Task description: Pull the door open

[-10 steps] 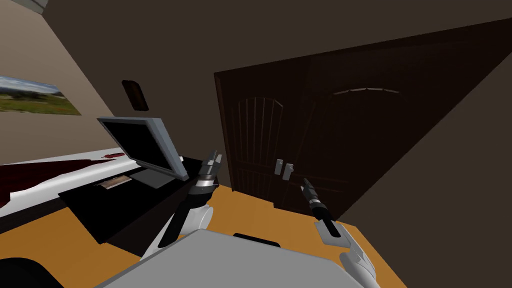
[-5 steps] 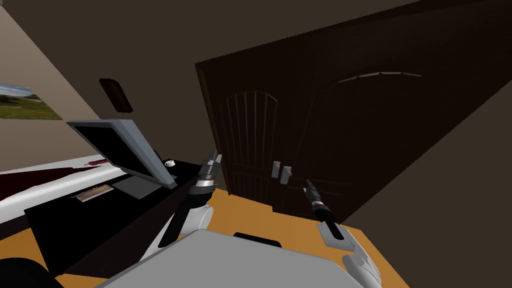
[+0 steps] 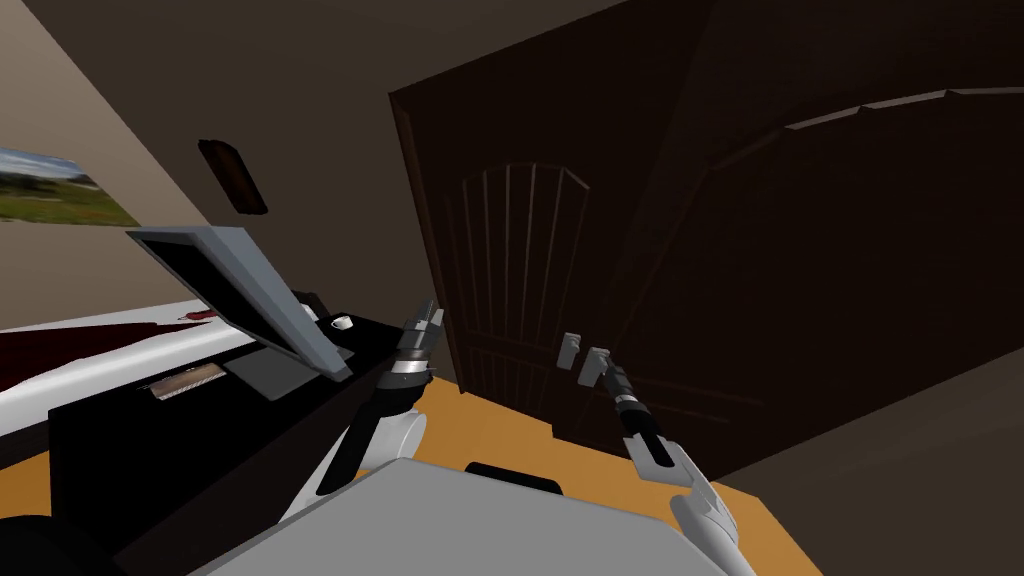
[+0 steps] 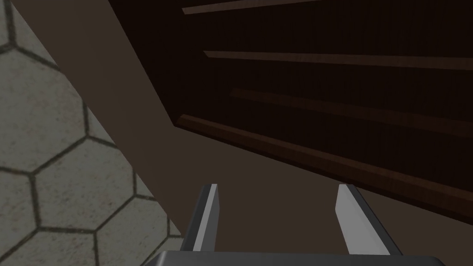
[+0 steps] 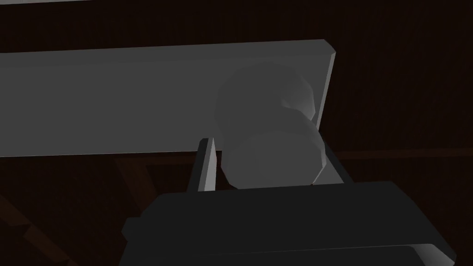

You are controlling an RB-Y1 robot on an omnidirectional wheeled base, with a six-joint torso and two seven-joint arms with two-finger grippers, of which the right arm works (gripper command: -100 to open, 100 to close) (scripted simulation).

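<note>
The right gripper (image 5: 269,167) is open around the grey round door knob (image 5: 265,106), a finger to each side, beside its grey plate (image 5: 115,101) at the middle seam of the dark brown double door (image 3: 520,270). The left gripper (image 4: 277,191) is raised near the door's left edge, fingers apart and holding nothing. A strip of orange floor (image 3: 500,430) lies between the door and the black desk (image 3: 120,440), which carries a monitor (image 3: 240,290).

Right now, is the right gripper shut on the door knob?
Not shut: in its wrist view the right gripper has fingers standing apart around the grey knob, with a gap at the left finger.
</note>
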